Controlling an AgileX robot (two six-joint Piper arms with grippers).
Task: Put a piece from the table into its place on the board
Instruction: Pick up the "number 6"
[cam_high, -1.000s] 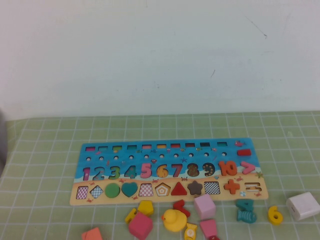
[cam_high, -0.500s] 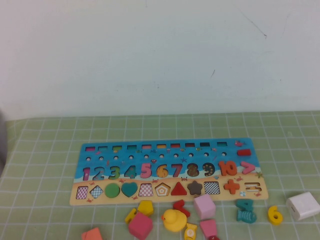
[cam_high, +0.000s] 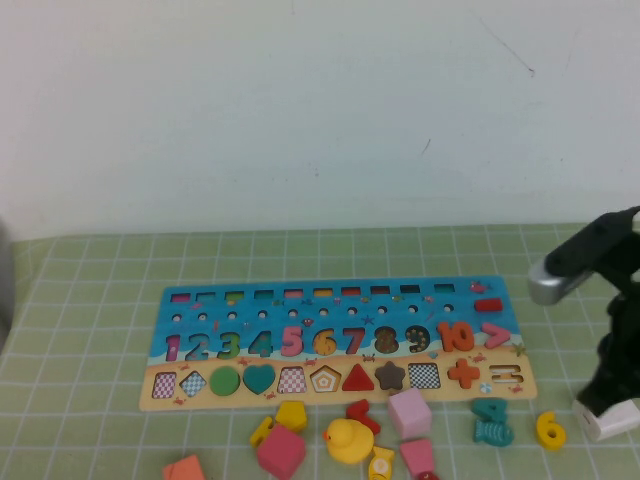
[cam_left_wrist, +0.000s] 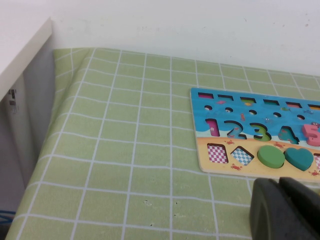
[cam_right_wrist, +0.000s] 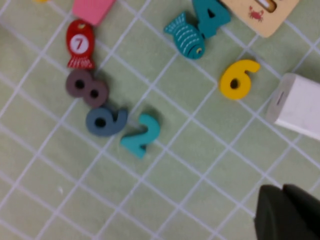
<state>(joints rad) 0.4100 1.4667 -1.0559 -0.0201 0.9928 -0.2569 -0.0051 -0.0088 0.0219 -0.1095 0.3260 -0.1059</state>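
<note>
Hanging above the near right corner of the surface, the right gripper (cam_right_wrist: 287, 210) shows its jaws pressed together with nothing between them, so it holds nothing yet. In the high view the right arm (cam_high: 610, 330) stands just beside the white block (cam_high: 612, 421) and partly covers it. The yellow numeral 6 (cam_high: 550, 429) lies flat on the green checked surface (cam_high: 90, 300), just beside this block and near the teal numeral 4 (cam_high: 490, 409) and the teal fish (cam_high: 494, 432); I judge the arm is placed here because this piece is the one to take. It is free on all sides, so a grasp from above looks possible once the jaws spread.

The puzzle board (cam_high: 335, 340) lies close by, toward the middle, and its slot for 6 (cam_high: 325, 342) looks empty, between the pink 5 and the red 7.

The left gripper (cam_left_wrist: 285, 210) is low over the surface near the board's left end, jaws pressed together and empty; it seems parked.
</note>
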